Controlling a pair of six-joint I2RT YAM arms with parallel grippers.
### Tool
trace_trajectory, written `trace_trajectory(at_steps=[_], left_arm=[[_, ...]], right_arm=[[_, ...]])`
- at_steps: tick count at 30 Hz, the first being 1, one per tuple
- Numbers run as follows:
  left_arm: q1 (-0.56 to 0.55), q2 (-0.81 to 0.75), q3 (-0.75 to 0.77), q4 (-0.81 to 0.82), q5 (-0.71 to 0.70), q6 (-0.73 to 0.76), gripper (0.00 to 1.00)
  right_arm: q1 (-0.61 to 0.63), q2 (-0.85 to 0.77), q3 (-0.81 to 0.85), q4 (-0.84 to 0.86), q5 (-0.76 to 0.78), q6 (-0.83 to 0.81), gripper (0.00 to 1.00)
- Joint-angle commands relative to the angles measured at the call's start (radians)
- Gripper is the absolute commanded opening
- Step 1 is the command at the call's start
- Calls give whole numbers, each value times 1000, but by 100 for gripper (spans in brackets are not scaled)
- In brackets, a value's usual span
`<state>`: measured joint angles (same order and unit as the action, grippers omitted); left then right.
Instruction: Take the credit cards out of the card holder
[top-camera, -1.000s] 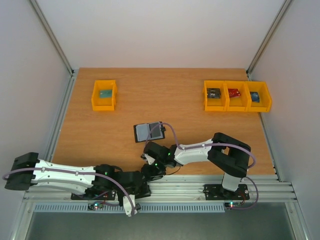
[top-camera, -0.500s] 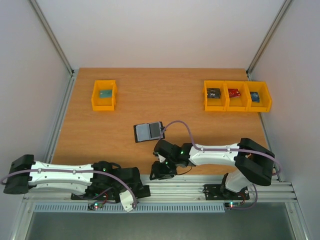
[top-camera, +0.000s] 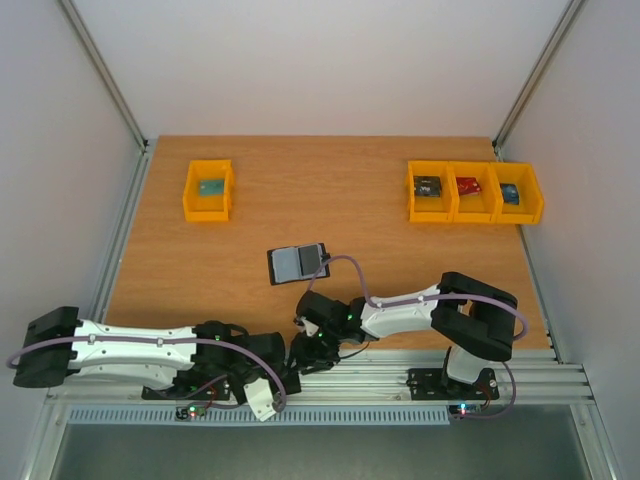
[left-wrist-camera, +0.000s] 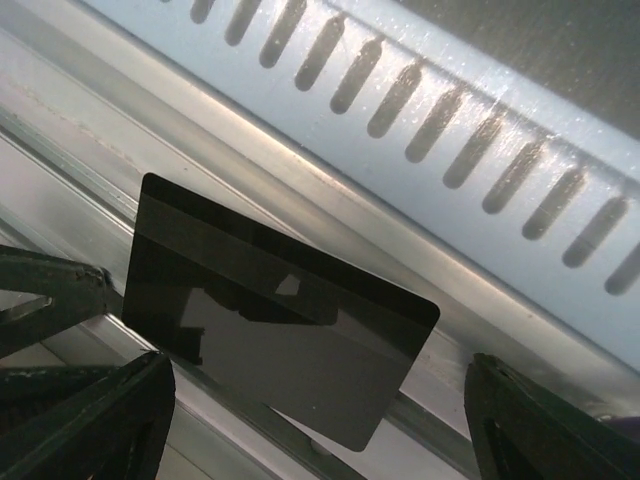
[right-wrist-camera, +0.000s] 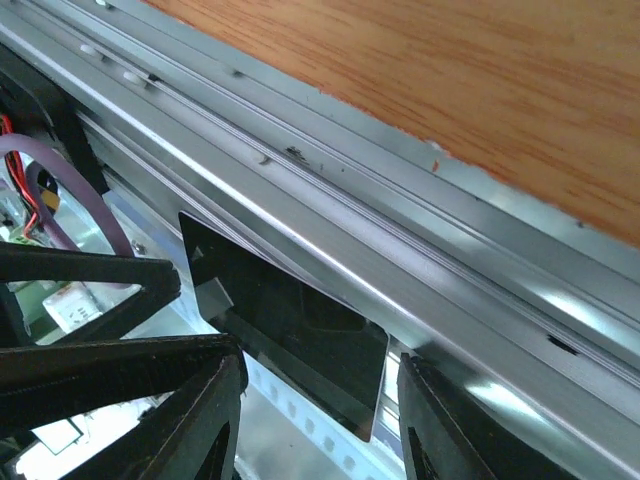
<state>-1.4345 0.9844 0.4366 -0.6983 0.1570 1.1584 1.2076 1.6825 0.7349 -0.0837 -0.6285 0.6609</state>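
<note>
A dark credit card (left-wrist-camera: 280, 320) hangs over the metal rail at the table's near edge. My right gripper (right-wrist-camera: 320, 385) is shut on it, one finger (right-wrist-camera: 200, 400) at each side edge of the card (right-wrist-camera: 290, 330). My left gripper (left-wrist-camera: 315, 400) stands open around the same card, with small gaps to both fingers (left-wrist-camera: 520, 420). In the top view the two grippers meet at the front rail (top-camera: 300, 352). The card holder (top-camera: 298, 263) lies open on the table behind them, its blue-grey pockets facing up. No red card shows in or near it.
A yellow bin (top-camera: 208, 190) stands at the back left. A row of three yellow bins (top-camera: 475, 192) stands at the back right. Each bin holds a small item. The slotted white rail (left-wrist-camera: 430, 130) runs below the grippers.
The right gripper moved a little to the right, then came back to the left gripper at the front rail. The left jaws have narrowed a little around the card.
</note>
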Motion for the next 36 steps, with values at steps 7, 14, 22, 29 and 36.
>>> trace_trajectory(at_steps=[7,14,22,29,36], left_arm=[[2,-9,-72,180,-10,-3,75],[2,-40,-120,291,-46,31,69],[1,-77,-163,361,-112,68,65],[3,-120,-202,498,-173,73,58],[21,-132,-209,549,-221,73,58]], right_arm=[[44,6,-124,123,6,115,44],[44,-12,-134,137,23,136,44],[44,-34,-140,118,21,136,44],[44,-113,-108,-55,28,88,44],[40,-145,-101,-132,49,61,45]])
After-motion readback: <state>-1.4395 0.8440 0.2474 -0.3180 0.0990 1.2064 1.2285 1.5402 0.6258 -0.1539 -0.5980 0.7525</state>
